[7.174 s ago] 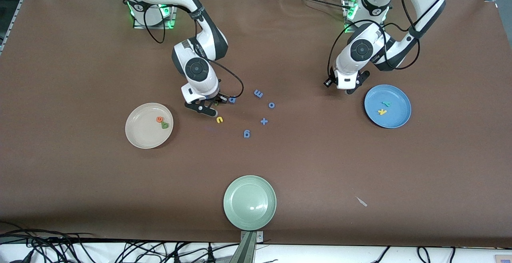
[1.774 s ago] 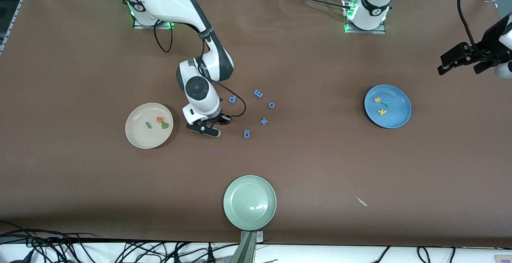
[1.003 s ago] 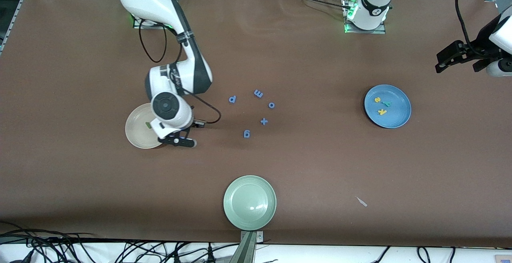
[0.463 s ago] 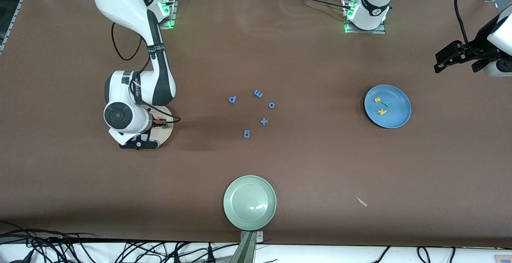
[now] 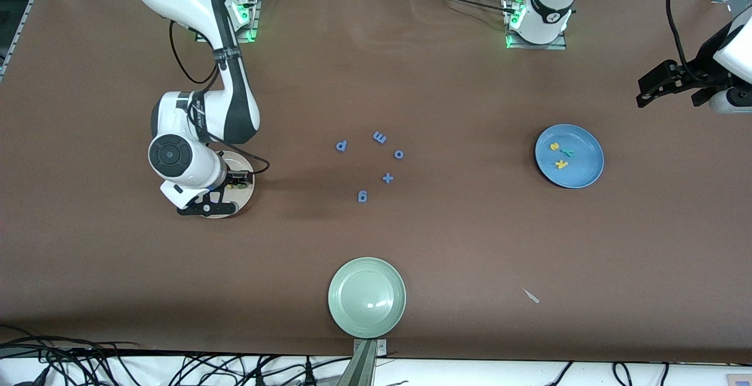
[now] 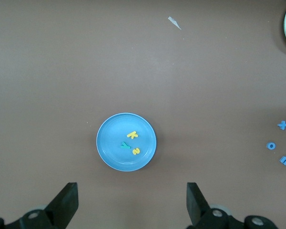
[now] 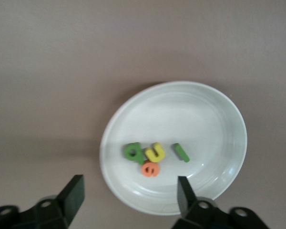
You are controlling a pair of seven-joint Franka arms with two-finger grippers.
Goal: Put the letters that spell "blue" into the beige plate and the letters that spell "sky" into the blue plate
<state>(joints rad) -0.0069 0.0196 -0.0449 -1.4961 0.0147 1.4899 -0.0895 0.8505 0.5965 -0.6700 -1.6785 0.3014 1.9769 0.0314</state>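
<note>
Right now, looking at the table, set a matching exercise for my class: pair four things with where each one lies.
Column one:
1. yellow u
2. teal y
3. blue g
4. right gripper

Column two:
A. in the blue plate
B. over the beige plate, fingers open
C. lying in the beige plate beside the green b
D. on the bare table, between the two filled plates

Pairs: 1-C, 2-A, 3-D, 4-B
</note>
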